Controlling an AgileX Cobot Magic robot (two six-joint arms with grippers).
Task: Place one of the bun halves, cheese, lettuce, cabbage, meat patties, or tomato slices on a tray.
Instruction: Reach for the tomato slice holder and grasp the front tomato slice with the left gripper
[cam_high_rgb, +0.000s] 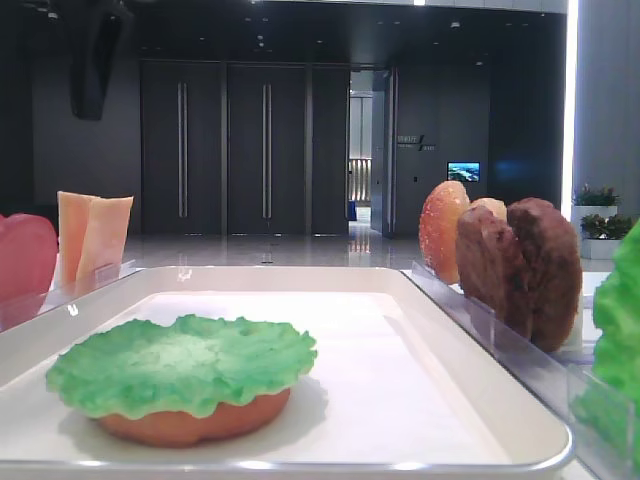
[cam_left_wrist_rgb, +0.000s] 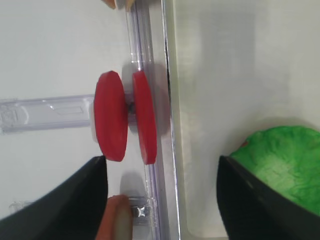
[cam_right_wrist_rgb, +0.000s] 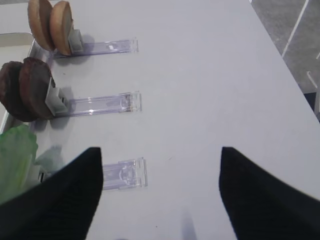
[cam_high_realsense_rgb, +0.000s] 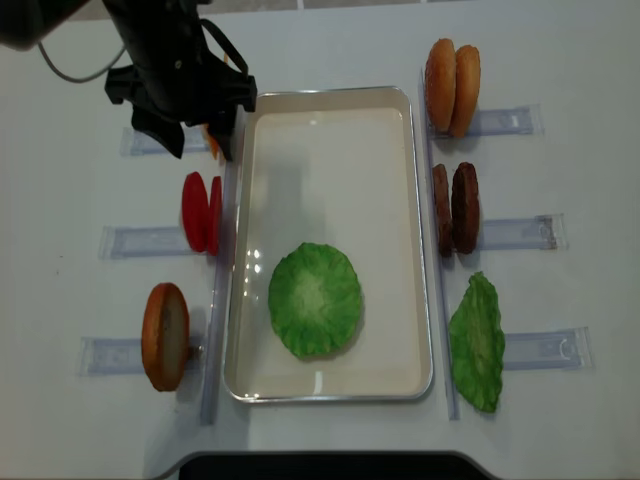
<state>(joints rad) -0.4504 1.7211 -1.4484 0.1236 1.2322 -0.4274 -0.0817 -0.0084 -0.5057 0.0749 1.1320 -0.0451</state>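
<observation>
we see the lettuce (cam_high_rgb: 182, 364) nearest in the low view, lying on a bun half (cam_high_rgb: 195, 418) inside the tray (cam_high_rgb: 470, 425); the overhead view hides that bun under the leaf. left wrist view shows the tomato slices (cam_left_wrist_rgb: 125, 117) upright in a clear holder (cam_left_wrist_rgb: 47, 114) just outside the tray rim, below the left gripper (cam_left_wrist_rgb: 162, 197), fingers wide, holding nothing. right gripper (cam_right_wrist_rgb: 160, 195) wide too, over bare table (cam_right_wrist_rgb: 210, 75). farther off, meat patties (cam_high_rgb: 525, 268) stand on edge. no readable writing.
</observation>
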